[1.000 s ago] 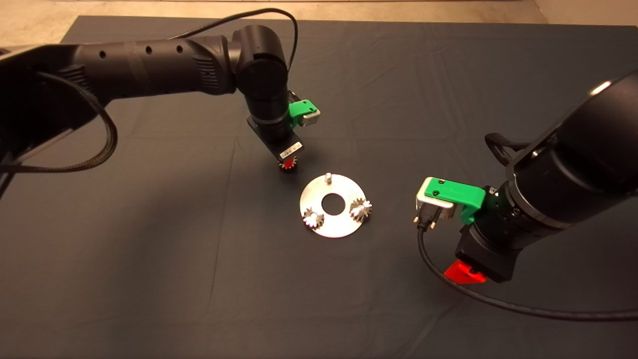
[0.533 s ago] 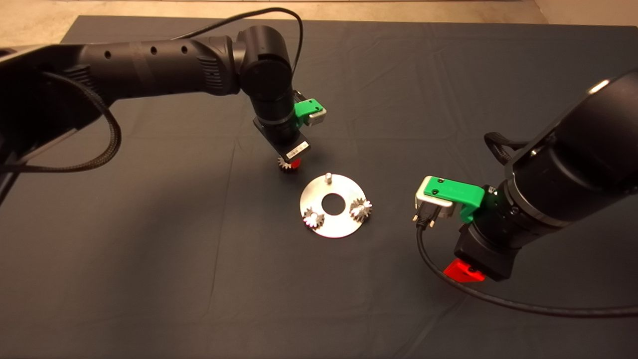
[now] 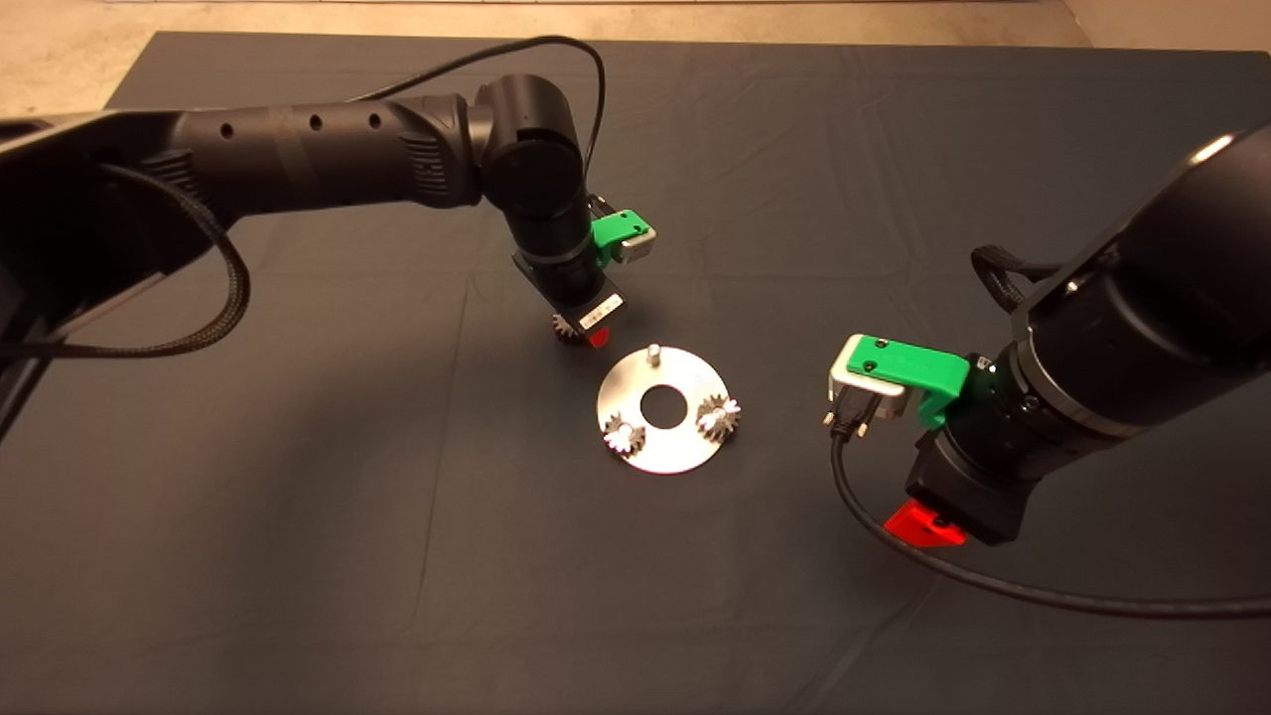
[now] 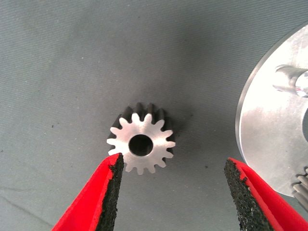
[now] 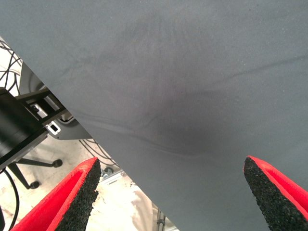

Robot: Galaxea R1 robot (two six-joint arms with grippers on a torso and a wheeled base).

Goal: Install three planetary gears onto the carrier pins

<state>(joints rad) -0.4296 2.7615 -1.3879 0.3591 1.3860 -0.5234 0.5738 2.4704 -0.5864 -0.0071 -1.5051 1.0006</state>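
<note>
One planetary gear (image 4: 141,144) lies flat on the mat, bore up, just left of the disc (image 3: 662,452). My left gripper (image 4: 173,166) hangs right over it, open, with one pad (image 4: 113,192) close to the gear's teeth and the other pad (image 4: 240,192) well off it. In the head view this gear (image 3: 566,330) peeks out beside the left gripper (image 3: 588,336). The silver disc carries two more gears (image 3: 624,435) (image 3: 717,417) on its carrier pins, and the third pin (image 3: 653,353) stands bare, also seen as pin (image 4: 291,81). My right gripper (image 3: 923,526) hovers open, right of the disc.
The dark mat (image 3: 298,497) covers the table, with pale floor beyond its far edge. A black cable (image 3: 993,591) trails from the right wrist over the mat. The right wrist view shows the mat's edge (image 5: 120,159) and a stand's legs on the floor.
My left gripper has shifted a little right toward the disc, so the loose gear now shows at its left side. The right arm has crept slightly up.
</note>
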